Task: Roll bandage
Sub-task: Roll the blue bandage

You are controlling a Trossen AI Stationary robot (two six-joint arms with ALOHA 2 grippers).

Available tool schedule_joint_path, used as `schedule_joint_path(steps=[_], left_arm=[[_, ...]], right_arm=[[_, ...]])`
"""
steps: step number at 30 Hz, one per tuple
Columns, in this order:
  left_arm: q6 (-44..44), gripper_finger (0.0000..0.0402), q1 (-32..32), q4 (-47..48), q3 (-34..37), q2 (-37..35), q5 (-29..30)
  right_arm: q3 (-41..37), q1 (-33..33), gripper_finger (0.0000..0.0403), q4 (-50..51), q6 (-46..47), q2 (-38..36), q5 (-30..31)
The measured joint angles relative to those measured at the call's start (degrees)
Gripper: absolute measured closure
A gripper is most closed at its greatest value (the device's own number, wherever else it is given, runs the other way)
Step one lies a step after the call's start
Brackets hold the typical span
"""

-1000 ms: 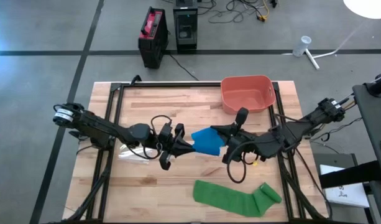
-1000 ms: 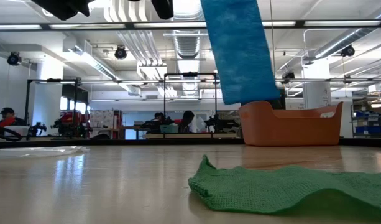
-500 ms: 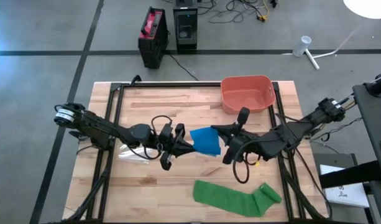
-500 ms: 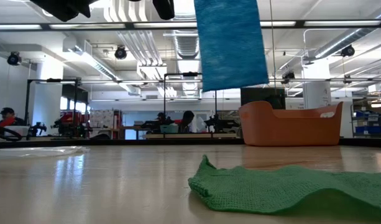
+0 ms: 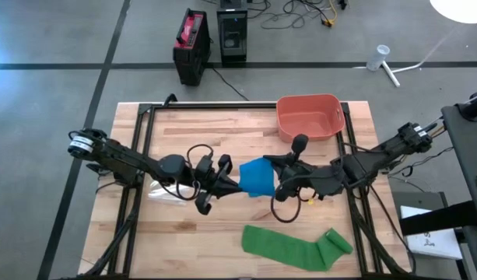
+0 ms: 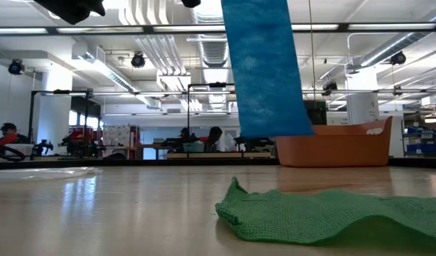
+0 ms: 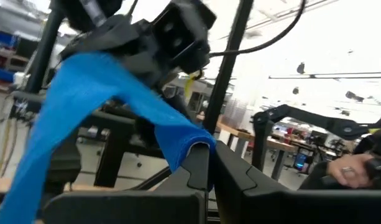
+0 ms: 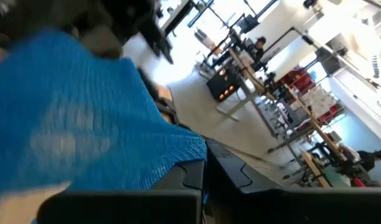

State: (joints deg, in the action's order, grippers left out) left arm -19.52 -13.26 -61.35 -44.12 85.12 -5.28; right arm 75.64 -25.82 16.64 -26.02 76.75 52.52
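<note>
On the wooden counter (image 5: 184, 225) we had both arms meeting over its middle, a blue bandage (image 5: 257, 177) held up in the air between them. Largest in the scene after the counter was the orange bin (image 5: 310, 117) at the far edge, standing near the right arm. A green bandage (image 5: 296, 246) lay flat along the near edge, one end bunched, well apart from either hand. A small clear wrapper (image 5: 162, 192) rested under the left arm.

The left hand (image 5: 225, 180) was shut on one end of the blue bandage, the cloth pinched between its fingers (image 7: 199, 168). The right hand (image 5: 275, 177) was likewise shut on the cloth part-way along.

Over the last second the right hand had crept closer to the left, and the cloth seen from above had drawn into a shorter, rounder bundle. From counter height its hanging tail (image 6: 264, 67) had risen and then dropped lower again, and now hung in front of the bin. We judged that as turning and gathering under way, with the roll only begun and a long loose tail left to wind.

Room was good: open wood lay beneath the hands and toward the near left corner. The bin behind the tail and the green bandage below were the nearest things to snag it.
</note>
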Motion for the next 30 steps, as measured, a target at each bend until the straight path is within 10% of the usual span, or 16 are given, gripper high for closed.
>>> schedule_joint_path(steps=[20,30], left_arm=[[0.55,0.0401,-0.08,-0.32,0.02,-0.02,-0.23],[0.55,0.0401,-0.06,-0.38,0.02,-0.07,-0.08]], right_arm=[[-0.27,-5.84,0.0254,7.55,2.29,-0.15,-0.50],[-0.27,-10.31,0.0246,6.48,-0.25,-0.26,-0.10]])
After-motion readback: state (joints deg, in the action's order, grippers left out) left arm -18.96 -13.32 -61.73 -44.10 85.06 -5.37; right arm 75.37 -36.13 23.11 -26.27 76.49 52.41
